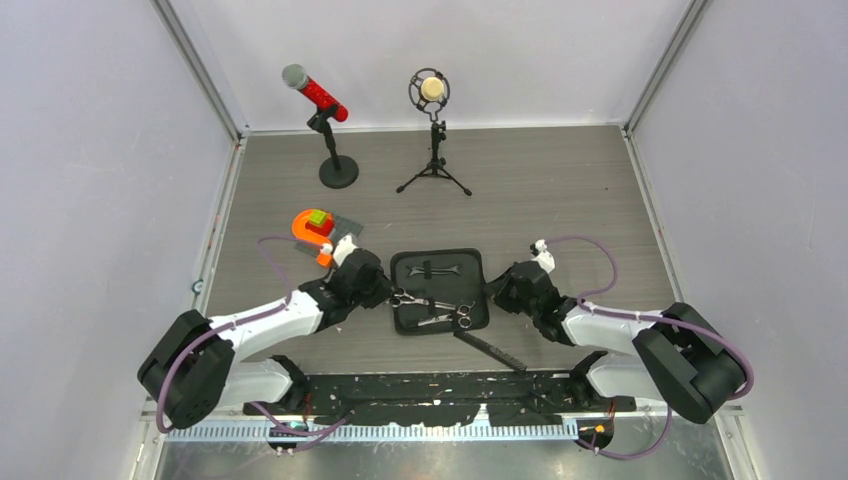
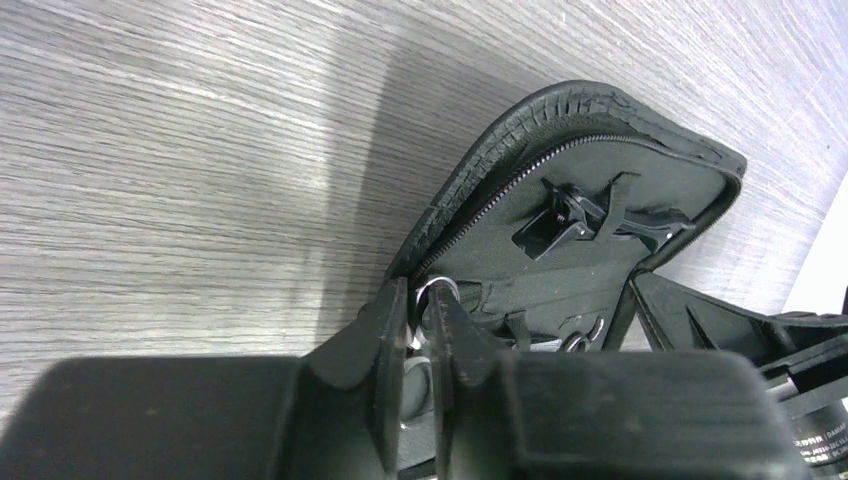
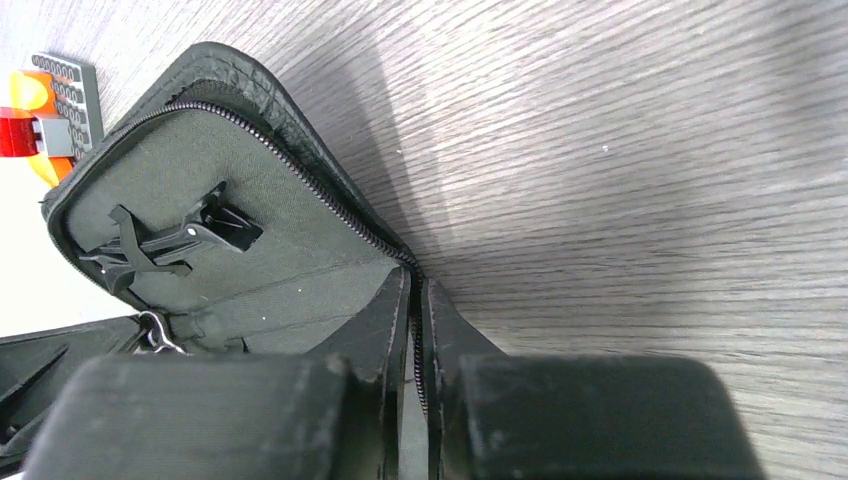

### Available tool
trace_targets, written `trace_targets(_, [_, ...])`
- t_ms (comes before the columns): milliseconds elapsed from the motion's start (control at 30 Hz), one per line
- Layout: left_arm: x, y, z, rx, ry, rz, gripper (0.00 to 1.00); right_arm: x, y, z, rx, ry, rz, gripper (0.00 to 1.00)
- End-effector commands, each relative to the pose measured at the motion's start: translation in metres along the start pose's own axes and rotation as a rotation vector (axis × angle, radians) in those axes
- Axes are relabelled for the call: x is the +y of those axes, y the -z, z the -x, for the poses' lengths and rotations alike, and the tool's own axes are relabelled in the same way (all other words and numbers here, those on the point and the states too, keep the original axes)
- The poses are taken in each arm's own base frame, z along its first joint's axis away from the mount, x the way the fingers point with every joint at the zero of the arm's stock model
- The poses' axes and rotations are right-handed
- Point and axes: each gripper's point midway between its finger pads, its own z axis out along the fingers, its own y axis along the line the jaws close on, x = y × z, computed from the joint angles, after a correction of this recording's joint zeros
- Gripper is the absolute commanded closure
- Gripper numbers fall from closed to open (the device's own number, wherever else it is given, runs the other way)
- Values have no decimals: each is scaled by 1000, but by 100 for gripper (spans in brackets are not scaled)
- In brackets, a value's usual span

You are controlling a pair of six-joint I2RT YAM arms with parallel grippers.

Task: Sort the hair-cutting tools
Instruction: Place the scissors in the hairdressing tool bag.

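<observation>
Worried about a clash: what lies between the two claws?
The open zip case, with scissors and hair clips inside it; the top view shows this best.

The case (image 1: 470, 275), with scissors (image 1: 450, 315) in it, is filling the gap between my left gripper (image 1: 385, 292) and right gripper (image 1: 495, 290). A comb (image 1: 490, 350) is lying just in front. Blocks (image 1: 312, 228) are crowding the space beyond my left gripper. Bare table (image 1: 540, 200) is stretching toward the microphones (image 1: 338, 172).
</observation>
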Motion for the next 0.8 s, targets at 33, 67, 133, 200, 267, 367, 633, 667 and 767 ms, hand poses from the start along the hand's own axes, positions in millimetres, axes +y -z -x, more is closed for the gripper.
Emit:
trace_targets(33, [-12,4,33,-116,-92,-19,68,29,3,22,-69,54,57,76])
trace_targets(67, [-10,7,36,-123,-129,-8,60,27,5,21,-59,90,43,72])
trace_targets(133, [-11,15,44,-131,-222,-2,45,27,11,24,-50,153,33,53])
trace_targets(200, [-16,25,49,-127,-354,-16,32,26,19,26,-41,220,18,42])
trace_targets(267, [-23,36,52,-104,-510,-38,26,25,29,30,-42,284,14,32])
trace_targets(367, [-35,50,38,17,-777,-125,23,23,40,31,-9,359,0,24])
trace_targets(633, [-44,59,-5,374,-1455,-151,26,30,52,1,235,476,30,24])
trace_targets(667, [-42,54,-9,412,-1488,-143,28,29,51,-4,267,477,28,24])
trace_targets(767, [-45,43,-22,474,-1543,-203,33,27,46,-9,293,480,25,25])
